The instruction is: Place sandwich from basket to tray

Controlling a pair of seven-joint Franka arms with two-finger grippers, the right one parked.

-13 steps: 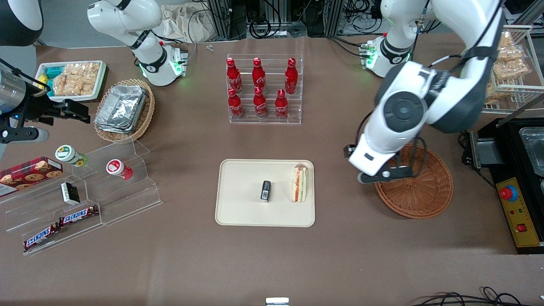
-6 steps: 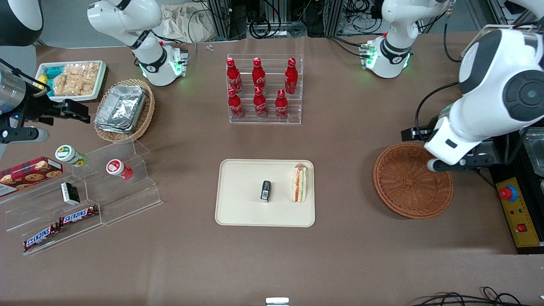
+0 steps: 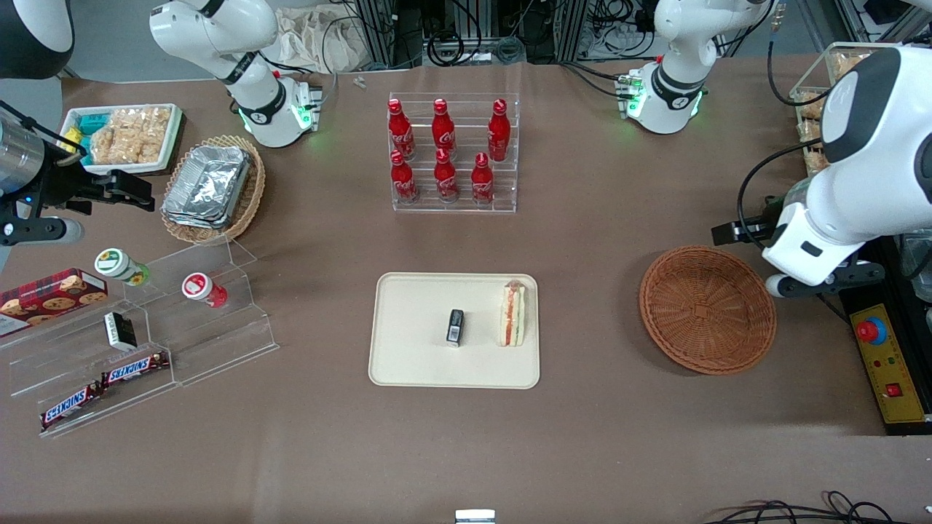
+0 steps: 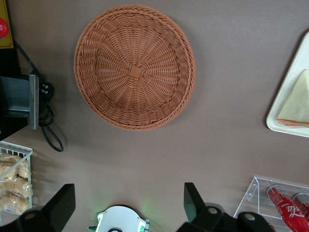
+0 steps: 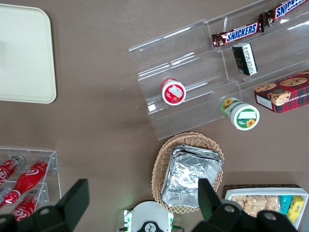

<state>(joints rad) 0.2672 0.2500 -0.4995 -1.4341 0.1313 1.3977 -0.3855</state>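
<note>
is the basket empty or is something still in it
Empty. The basket shows only bare weave in the wrist view. The sandwich lies on the tray, and the open gripper is up beside the basket.

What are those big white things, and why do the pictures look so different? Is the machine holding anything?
The white things are robot arms. One picture looks down at the table from the front. The other two come from little cameras on the arms' wrists.

The working arm's claw is open and holds nothing. It hangs up high, near the working arm's end of the table, looking down on the round brown basket, which has nothing in it.

The sandwich lies on the cream tray, beside a small black thing. Farther from the front camera stand red bottles in a clear rack.
</note>
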